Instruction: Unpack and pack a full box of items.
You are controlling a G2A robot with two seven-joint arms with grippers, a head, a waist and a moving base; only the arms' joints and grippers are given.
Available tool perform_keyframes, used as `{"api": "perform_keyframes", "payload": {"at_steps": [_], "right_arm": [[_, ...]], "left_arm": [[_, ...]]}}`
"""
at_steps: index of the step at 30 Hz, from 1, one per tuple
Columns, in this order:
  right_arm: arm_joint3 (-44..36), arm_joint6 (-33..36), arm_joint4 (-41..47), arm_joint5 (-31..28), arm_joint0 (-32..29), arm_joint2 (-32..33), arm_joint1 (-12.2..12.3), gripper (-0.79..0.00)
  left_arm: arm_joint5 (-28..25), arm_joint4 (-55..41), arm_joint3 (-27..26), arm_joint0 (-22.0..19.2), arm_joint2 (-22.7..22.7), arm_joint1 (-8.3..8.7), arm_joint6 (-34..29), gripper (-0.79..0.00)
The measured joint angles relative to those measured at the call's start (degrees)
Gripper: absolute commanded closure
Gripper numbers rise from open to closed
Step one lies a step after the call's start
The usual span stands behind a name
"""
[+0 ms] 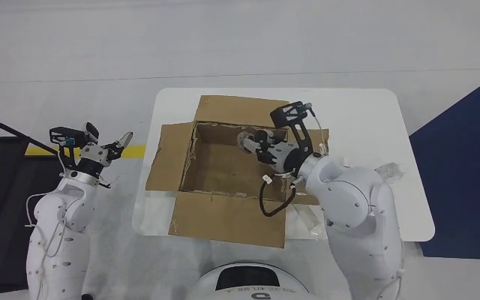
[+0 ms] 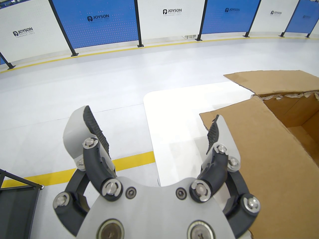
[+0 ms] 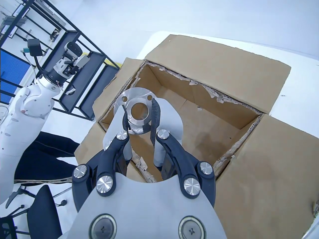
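The right hand (image 3: 138, 110) is grasping a metal flange (image 3: 134, 94) over the seemingly empty box (image 3: 174, 85). The left hand (image 2: 152, 115) is hanging released. Unpacking is probably finishing, or repacking is just beginning.

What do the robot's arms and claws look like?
The left arm and right arm are white rounded shells. The left claw and right claw each have white fingers, black ribbed pads, black linkages, silver screws. A black cable loops by the right arm.
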Motion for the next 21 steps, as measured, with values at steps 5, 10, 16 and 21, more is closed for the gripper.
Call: {"api": "perform_keyframes", "payload": {"at_steps": [5,10,16,21], "right_arm": [[0.8,0.0,-1.1,0.1,-0.5,0.3,0.5,0.0],[9.0,-0.6,-5.4,1.8,2.4,-4.1,0.4,0.0],[21.7,-3.5,-12.4,5.2,7.9,-10.1,-0.1,0.0],[26.5,-5.9,-19.7,7.2,9.4,-13.9,-0.3,0.0]], "left_arm": [[0.0,0.0,0.0,0.0,0.0,0.0,0.0,-0.785],[0.0,0.0,0.0,0.0,0.0,0.0,0.0,-0.785],[0.0,0.0,0.0,0.0,0.0,0.0,0.0,-0.785],[0.0,0.0,0.0,0.0,0.0,0.0,0.0,-0.785]]}}
